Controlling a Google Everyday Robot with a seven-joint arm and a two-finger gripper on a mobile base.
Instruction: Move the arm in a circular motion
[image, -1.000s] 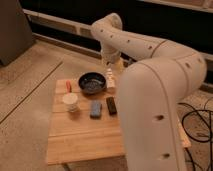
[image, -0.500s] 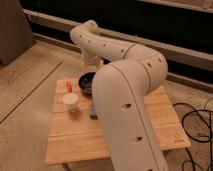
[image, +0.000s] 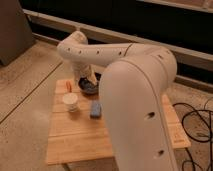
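Observation:
The arm (image: 135, 85) is large and cream-white, with thick tubular segments and rows of small dark holes. It rises from the lower right, reaches left to a rounded joint (image: 74, 47), then bends down toward the wooden table (image: 80, 137). The gripper (image: 83, 80) is the small pale end. It hangs well above a dark bowl (image: 91, 89) at the back of the table. The arm hides the right half of the table.
A white cup (image: 70, 102), a blue sponge (image: 95, 109) and a small orange object (image: 68, 86) lie on the table's left part. Dark cables (image: 196, 127) lie on the floor at the right. A grey cabinet (image: 12, 27) stands at the back left.
The arm has swung to the left, its bent joint moving from above the table's middle to its left side. The lower segment now covers more of the table.

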